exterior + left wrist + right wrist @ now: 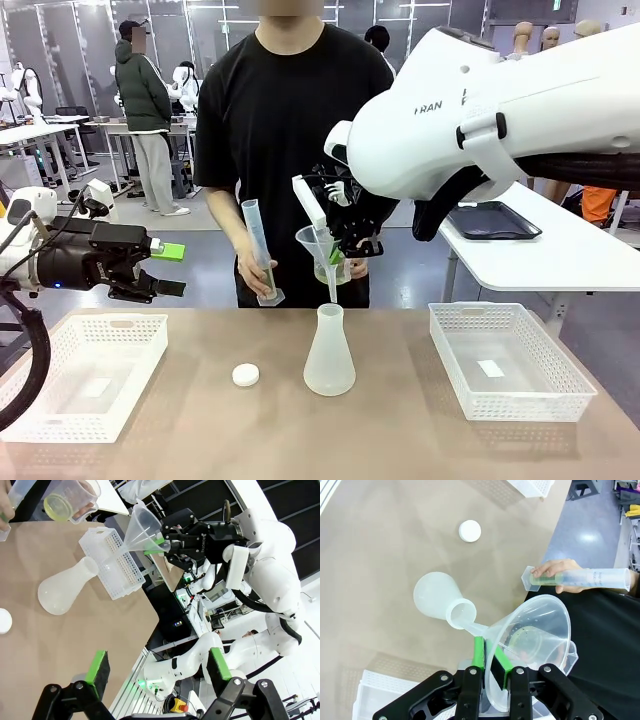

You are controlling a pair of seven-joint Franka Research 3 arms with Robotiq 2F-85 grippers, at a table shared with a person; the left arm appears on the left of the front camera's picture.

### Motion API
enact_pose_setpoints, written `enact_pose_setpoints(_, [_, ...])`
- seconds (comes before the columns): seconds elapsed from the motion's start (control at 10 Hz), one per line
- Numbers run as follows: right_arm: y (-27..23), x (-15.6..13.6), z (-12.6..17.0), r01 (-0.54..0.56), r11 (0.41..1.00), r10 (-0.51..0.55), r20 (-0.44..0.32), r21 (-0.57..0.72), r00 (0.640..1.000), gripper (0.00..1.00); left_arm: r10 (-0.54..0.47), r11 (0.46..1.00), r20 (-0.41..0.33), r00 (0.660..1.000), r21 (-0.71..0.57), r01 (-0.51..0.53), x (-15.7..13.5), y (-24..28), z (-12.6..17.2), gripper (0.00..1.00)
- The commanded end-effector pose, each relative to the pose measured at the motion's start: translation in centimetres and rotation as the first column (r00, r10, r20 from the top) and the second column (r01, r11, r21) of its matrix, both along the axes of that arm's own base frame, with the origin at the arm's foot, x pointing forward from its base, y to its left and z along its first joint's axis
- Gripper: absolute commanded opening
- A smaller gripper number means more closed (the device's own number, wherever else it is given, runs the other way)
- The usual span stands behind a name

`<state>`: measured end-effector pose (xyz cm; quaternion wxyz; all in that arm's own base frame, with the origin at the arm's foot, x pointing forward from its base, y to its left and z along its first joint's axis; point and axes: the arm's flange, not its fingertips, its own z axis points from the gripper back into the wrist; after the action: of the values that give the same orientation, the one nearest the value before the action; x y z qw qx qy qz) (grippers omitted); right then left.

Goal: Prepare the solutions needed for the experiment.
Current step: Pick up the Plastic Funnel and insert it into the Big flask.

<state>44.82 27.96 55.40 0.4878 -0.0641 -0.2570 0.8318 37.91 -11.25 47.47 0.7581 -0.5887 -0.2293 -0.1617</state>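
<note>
Pale yellow-green liquid, the solutions (59, 507), sits as a shallow pool in the clear measuring jug (82, 495) that the person holds up at the far side of the table, just behind the funnel. A second small greenish amount shows in the foot of the graduated cylinder (580, 577) in the person's other hand (555, 572). The frosted conical flask (328, 355) stands upright mid-table and looks empty, though its haze makes a thin film hard to rule out. The clear funnel (530, 630) hangs tilted over it, spout tip at the flask mouth. The right gripper (490, 657) pinches the funnel's rim between its green pads, jaws pressed close on the thin wall. A white round cap (245, 374) lies on the table (400, 430) beside the flask, apart from it. The left gripper (168, 270) has its fingers spread with nothing between them, hovering above the white basket (110, 322) on its own side; a matching basket (500, 310) sits on the other side. Judged progress: early. Funnel nearly placed and liquids measured; pouring through the funnel, lifting it away and probably capping remain.
</note>
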Motion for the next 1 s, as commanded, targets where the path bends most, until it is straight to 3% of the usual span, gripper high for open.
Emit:
enact_pose_setpoints(0.0, [-0.2, 0.3, -1.5, 0.002, 0.999, -0.002, 0.005, 0.051, 1.0, 0.07, 0.005, 1.0, -0.012, 1.0, -0.029, -0.005, 0.1, -0.3, 0.2, 1.0])
enact_pose_setpoints(0.6, [-0.9, 1.6, -5.4, -0.007, 0.994, 0.007, -0.004, 0.113, 1.0, 0.07, 0.005, 1.0, -0.012, 1.0, -0.029, -0.005, 0.1, -0.3, 0.2, 1.0])
enact_pose_setpoints(0.9, [-1.1, 0.7, -6.5, 0.008, 0.993, -0.006, -0.015, 0.121, 1.0, 0.07, 0.005, 1.0, -0.012, 1.0, -0.029, -0.005, 0.1, -0.3, 0.2, 1.0])
